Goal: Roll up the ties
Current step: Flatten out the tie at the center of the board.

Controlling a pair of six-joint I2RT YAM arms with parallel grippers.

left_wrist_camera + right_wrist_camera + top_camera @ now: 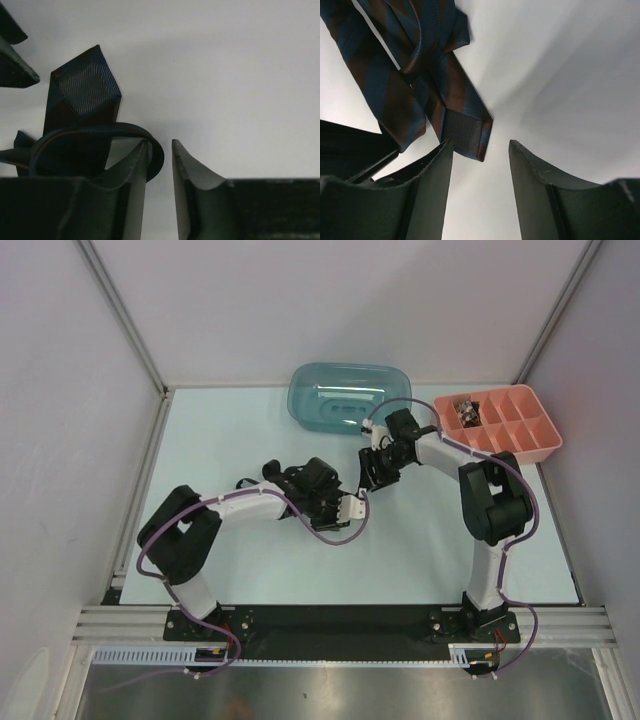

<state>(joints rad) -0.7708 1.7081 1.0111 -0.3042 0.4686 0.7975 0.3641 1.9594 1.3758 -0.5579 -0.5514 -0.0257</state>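
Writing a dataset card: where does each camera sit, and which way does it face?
Top external: above and behind, looking down on the table; left arm and right arm show whole.
Left wrist: on the left arm, looking past the left gripper at the tie.
Right wrist: on the right arm, past the right gripper at the tie's stripes.
Shared: both wrist views see the tie.

- Table (250, 570) — pale mint top, matte.
- Back wall (340, 300) — plain white panel.
- Left wall (50, 420) and right wall (605, 440) — pale lilac-grey panels.
- Post (121, 315) — aluminium, at the back left corner; its twin stands at the right.
- Rail (120, 622) — grooved aluminium along the near edge.
- Steel sheet (330, 695) below it, dully reflecting.
- Light — soft and even, shadows faint.
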